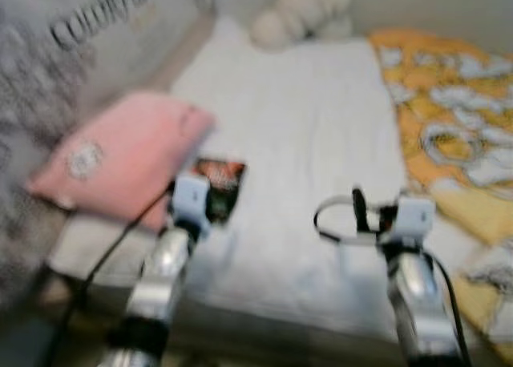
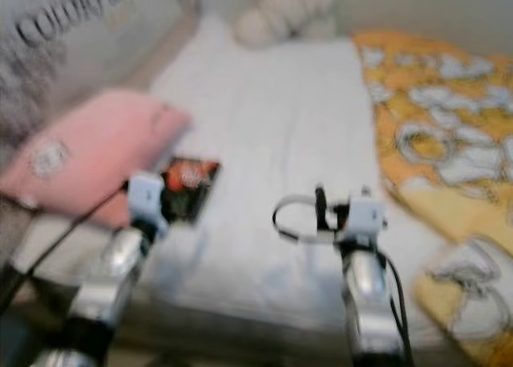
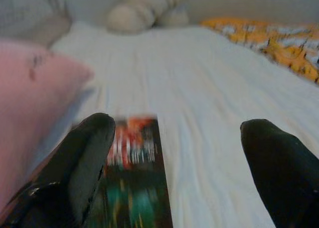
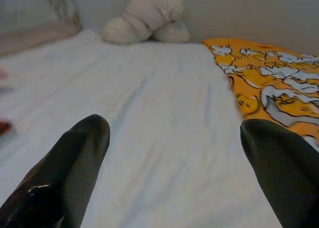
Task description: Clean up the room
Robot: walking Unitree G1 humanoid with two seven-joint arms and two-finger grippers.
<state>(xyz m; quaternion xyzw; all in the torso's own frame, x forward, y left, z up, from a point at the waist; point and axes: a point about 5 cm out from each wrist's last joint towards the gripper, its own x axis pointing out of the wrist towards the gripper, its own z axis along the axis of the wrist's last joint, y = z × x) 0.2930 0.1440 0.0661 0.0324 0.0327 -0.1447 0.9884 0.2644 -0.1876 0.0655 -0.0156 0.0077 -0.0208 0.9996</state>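
Soft even light, heavy motion blur

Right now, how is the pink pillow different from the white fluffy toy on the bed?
The pink pillow is flat and pink, while the white fluffy toy is rounded, lumpy and cream-white. The pillow lies at the bed's near left edge, beside the dark booklet and close to the left gripper; the toy sits far off at the head of the bed, against the wall. Both look soft and rest on the white sheet.
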